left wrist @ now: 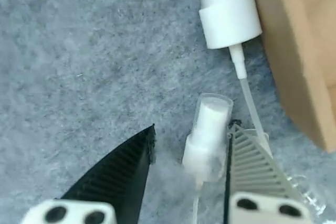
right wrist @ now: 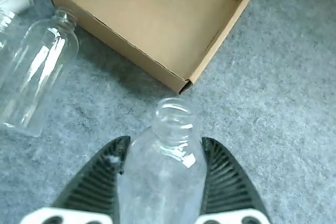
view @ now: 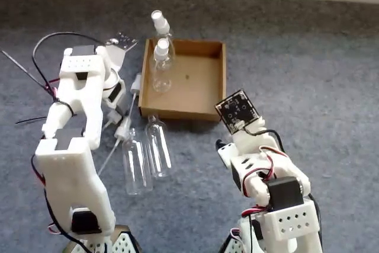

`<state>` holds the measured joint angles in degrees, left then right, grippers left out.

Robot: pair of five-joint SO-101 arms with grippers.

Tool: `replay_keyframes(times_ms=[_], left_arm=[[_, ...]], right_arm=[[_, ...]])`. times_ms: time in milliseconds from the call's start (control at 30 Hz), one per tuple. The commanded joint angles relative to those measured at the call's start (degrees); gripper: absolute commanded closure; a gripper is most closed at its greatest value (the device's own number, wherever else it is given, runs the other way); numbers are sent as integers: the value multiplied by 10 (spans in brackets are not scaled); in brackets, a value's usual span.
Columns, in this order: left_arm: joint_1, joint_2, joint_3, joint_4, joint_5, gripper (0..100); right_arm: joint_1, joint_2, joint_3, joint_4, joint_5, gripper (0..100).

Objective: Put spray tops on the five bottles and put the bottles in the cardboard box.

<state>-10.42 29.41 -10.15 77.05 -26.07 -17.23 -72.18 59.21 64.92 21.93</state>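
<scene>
Left of the cardboard box point(view: 180, 112), a spray top point(left wrist: 207, 135) is bracketed, ungripped, by the open left fingers point(left wrist: 123, 171), long axis along them. An uncapped bottle point(right wrist: 163, 177) is clamped by the right fingers point(right wrist: 94, 179), neck toward the box.

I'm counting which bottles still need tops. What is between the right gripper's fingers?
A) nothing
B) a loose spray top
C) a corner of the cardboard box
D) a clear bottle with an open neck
D: in the right wrist view the right gripper has its fingers against both sides of a clear bottle, whose neck is open with no spray top on it.
</scene>
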Motion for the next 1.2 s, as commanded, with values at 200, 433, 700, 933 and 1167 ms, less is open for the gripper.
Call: replay_keyframes(times_ms=[200, 433, 700, 933, 1167], left_arm=[[-7, 29, -25, -11, -4, 965], [-72, -59, -114, 9, 22, 993], [-84, -247, -223, 133, 102, 995], [12, -451, -230, 173, 222, 995], [196, -564, -224, 113, 286, 995]], right_arm=[[-5, -13, -5, -11, -3, 994], [-5, -14, -4, -11, -2, 994], [-49, -14, 11, -179, -6, 994], [-175, -57, 147, -373, -87, 995], [-179, -203, 233, -406, -121, 995]])
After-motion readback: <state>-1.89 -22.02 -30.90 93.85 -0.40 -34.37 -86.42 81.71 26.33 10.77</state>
